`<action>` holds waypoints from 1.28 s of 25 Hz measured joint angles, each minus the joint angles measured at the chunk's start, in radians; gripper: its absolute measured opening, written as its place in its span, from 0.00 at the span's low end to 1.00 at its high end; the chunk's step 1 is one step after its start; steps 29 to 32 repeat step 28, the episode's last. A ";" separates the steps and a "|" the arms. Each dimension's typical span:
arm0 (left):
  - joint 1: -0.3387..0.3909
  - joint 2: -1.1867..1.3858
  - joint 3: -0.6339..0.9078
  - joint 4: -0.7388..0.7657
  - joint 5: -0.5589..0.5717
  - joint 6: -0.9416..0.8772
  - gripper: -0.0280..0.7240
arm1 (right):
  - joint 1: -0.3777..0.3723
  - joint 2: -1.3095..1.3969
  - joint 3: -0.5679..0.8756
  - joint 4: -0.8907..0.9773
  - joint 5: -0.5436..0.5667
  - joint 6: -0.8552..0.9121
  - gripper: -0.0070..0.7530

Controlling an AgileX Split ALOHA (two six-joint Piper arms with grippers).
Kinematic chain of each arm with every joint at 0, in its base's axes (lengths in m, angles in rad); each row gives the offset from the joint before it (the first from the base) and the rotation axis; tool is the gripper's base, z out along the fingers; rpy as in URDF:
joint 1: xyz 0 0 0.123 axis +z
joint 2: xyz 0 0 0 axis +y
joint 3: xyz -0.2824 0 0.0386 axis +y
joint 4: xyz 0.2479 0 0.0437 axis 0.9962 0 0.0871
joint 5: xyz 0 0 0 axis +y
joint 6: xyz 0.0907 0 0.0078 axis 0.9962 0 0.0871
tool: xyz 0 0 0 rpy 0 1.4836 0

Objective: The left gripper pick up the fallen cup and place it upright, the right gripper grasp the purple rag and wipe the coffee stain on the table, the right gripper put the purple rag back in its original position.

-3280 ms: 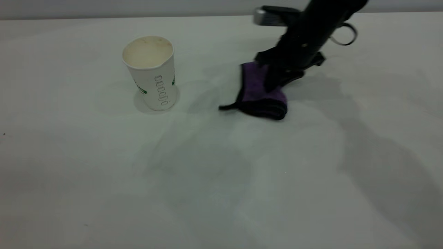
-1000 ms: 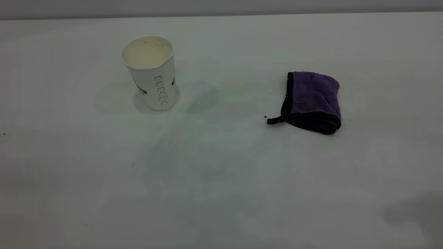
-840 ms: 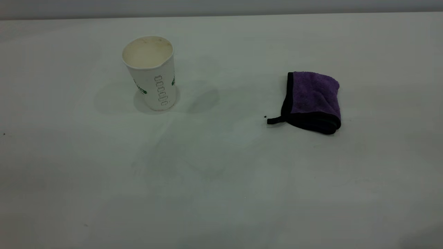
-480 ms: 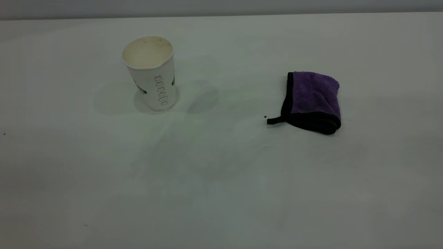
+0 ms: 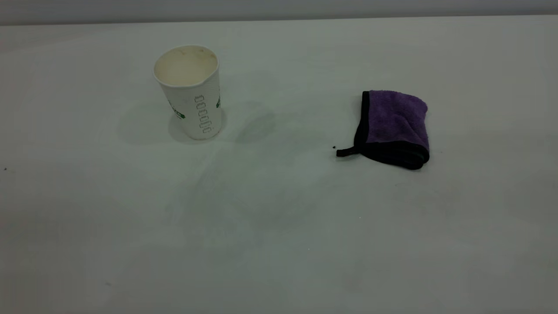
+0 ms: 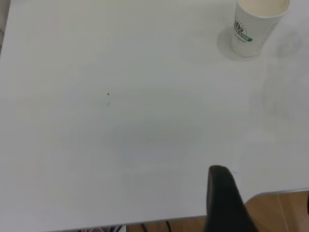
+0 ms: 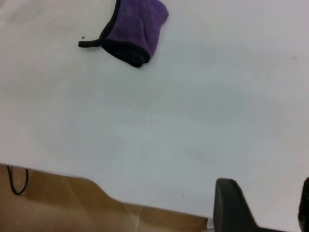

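The cup (image 5: 188, 92) stands upright on the table (image 5: 279, 244), left of the middle; it also shows in the left wrist view (image 6: 258, 25). The purple rag (image 5: 396, 127) lies folded at the right, its loop tail pointing left, and it also shows in the right wrist view (image 7: 135, 30). No coffee stain shows; only a tiny dark speck (image 5: 334, 147) lies beside the rag's tail. Neither gripper is in the exterior view. My left gripper (image 6: 265, 208) is open and empty over the table's edge, far from the cup. My right gripper (image 7: 268, 205) is open and empty, far from the rag.
The table's edge and a brown wooden floor (image 7: 58, 203) show close to both grippers in the wrist views. A black cable (image 7: 14, 186) hangs below the edge. A tiny dark speck (image 5: 5, 168) lies at the far left.
The right gripper, earlier on the rag near the table's middle, has let it go at the right and left the exterior view. Its shadow at the lower right has faded. The cup has not moved.
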 joint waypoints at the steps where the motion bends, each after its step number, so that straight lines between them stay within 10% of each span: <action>1: 0.000 0.000 0.000 0.000 0.000 0.000 0.66 | 0.000 -0.001 0.000 0.000 0.000 0.000 0.50; 32: 0.000 0.000 0.000 -0.001 0.000 0.000 0.66 | -0.051 -0.201 0.000 0.004 0.007 0.000 0.50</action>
